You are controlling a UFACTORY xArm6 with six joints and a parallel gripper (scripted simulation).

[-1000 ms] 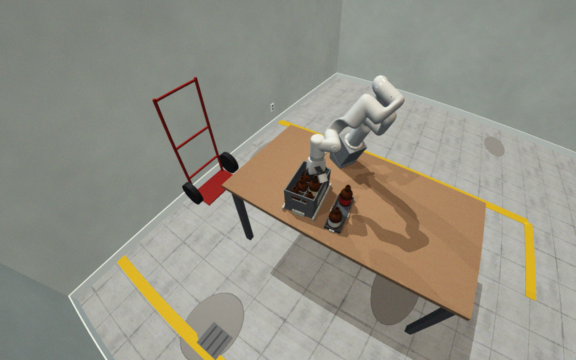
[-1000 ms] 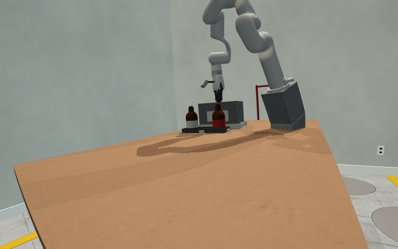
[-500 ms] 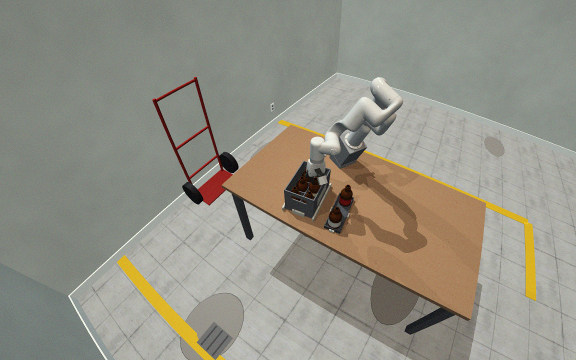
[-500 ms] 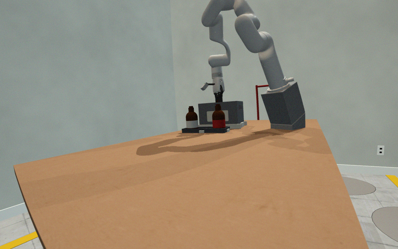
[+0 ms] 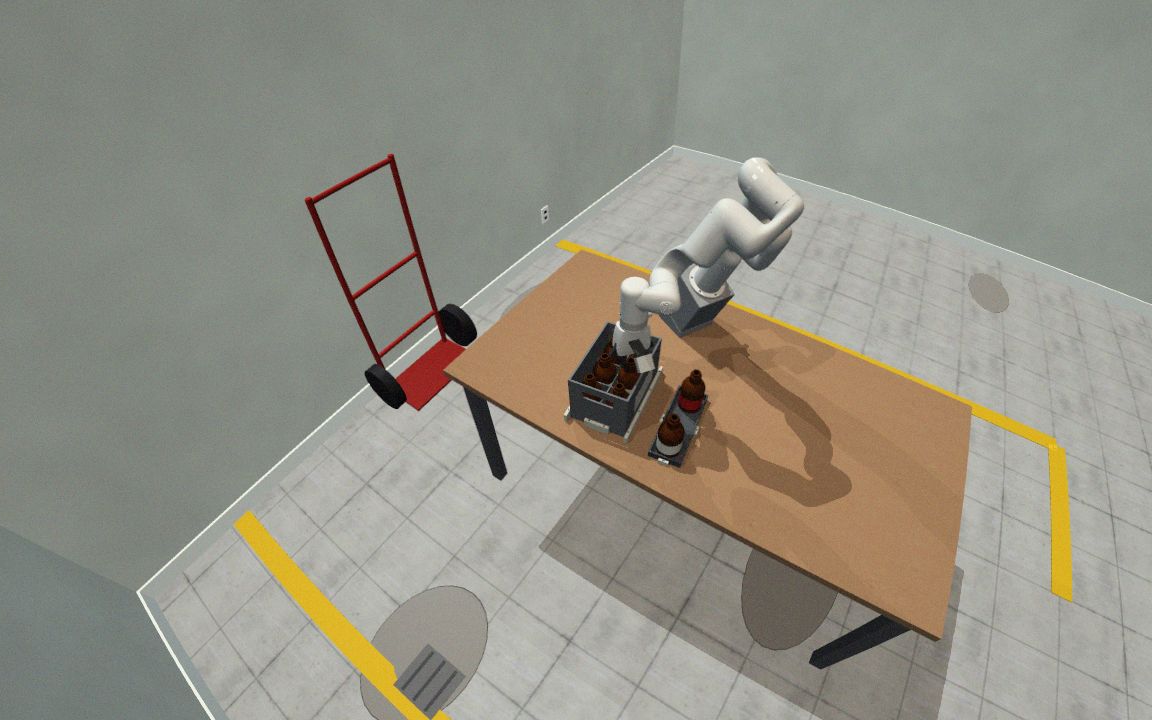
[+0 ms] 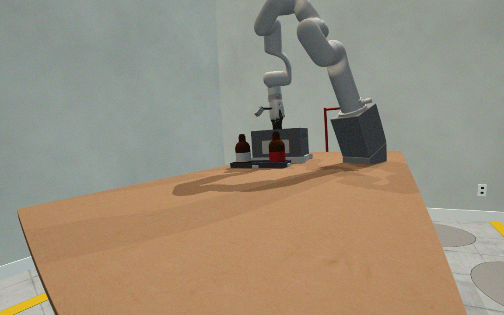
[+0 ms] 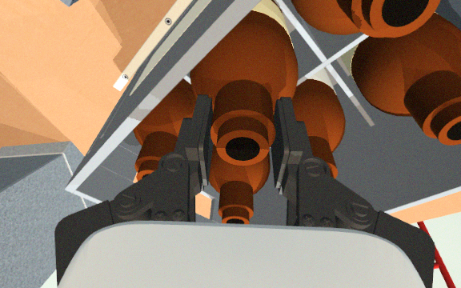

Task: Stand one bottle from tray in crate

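On the wooden table [image 5: 831, 429], the grey crate [image 5: 593, 401] sits just beside the dark tray [image 5: 686, 441], which carries two upright bottles. Over the crate, the gripper [image 7: 240, 132] is clamped partway closed on an amber bottle's neck [image 7: 243, 116], its body down inside a crate cell among other bottles.

A red hand truck [image 5: 356, 268] with two black wheels is seen leaning by the grey wall, just beside the corner of a brown table [image 5: 831, 429] on dark legs. Yellow floor tape [image 5: 1059, 519] is laid on the grey tiles around the table. A white wall socket [image 6: 481, 190] is mounted low on the wall
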